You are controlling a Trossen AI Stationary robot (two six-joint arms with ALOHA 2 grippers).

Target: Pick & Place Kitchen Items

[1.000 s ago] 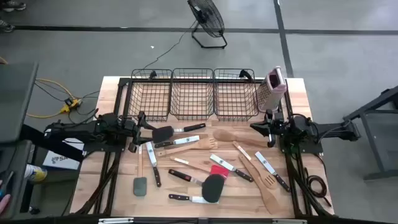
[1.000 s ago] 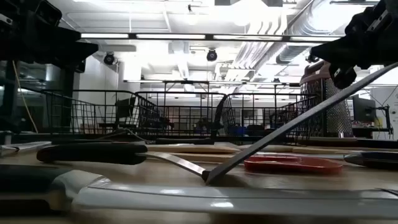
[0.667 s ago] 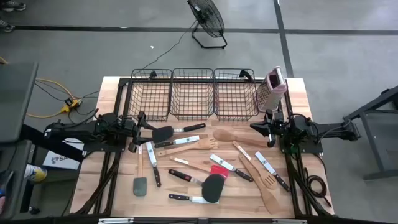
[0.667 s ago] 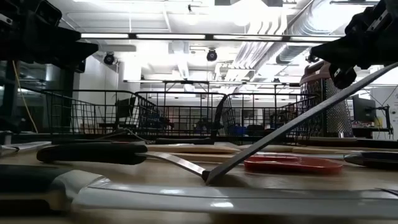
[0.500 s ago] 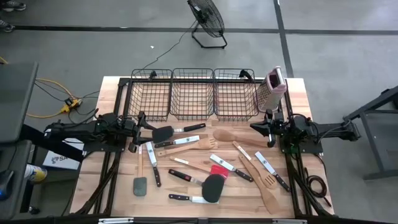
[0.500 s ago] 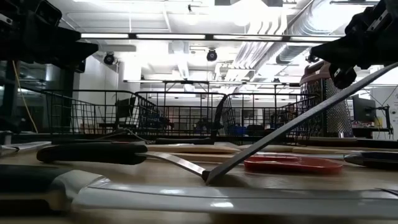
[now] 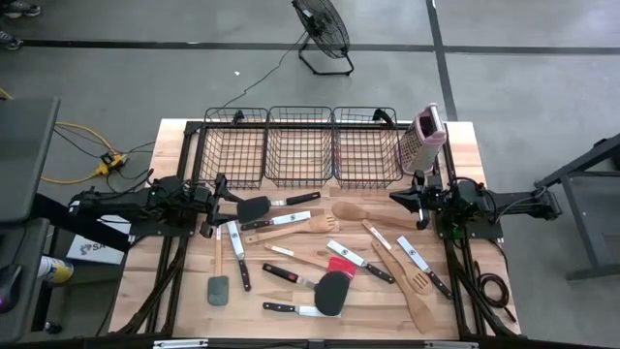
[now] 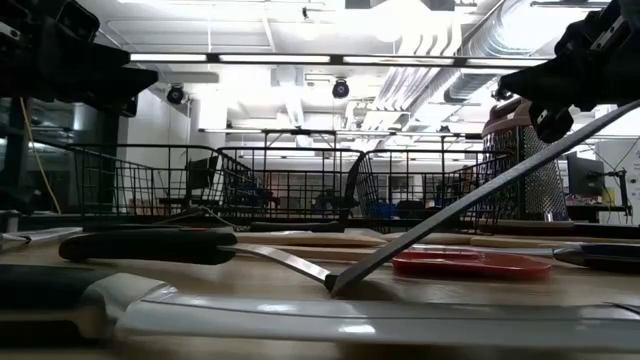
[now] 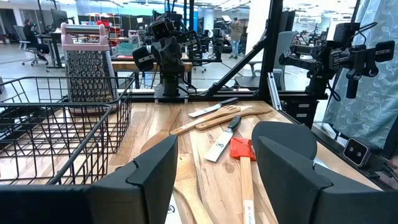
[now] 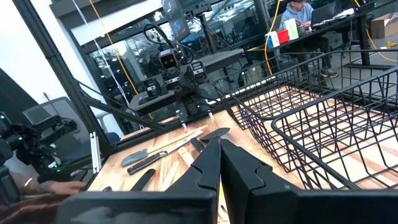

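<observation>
Two hands wait at the sides of the surface (image 7: pixel 184 291), with the utensils scattered between them. Farthest left, the left hand (image 7: pixel 221 190) hovers released, its fingers apart and empty, just beside a black spatula (image 7: pixel 254 208). Below it lies a grey spatula (image 7: pixel 217 288) with a pale wooden handle, and next to that a steel knife (image 7: pixel 238 254) with a black handle. Toward the middle, a wooden fork (image 7: pixel 291 231) lies flat, another black spatula (image 7: pixel 332 293) overlaps a red spatula (image 7: pixel 347 266), and more black-handled knives lie about them. Behind these stand three wire baskets (image 7: pixel 300 145). Farther right rest a pale wooden spoon (image 7: pixel 351 212) and a slotted wooden spatula (image 7: pixel 418 291). At the right edge, the right hand (image 7: pixel 399 198) is clenched shut on nothing, in front of the grater (image 7: pixel 425 136).
</observation>
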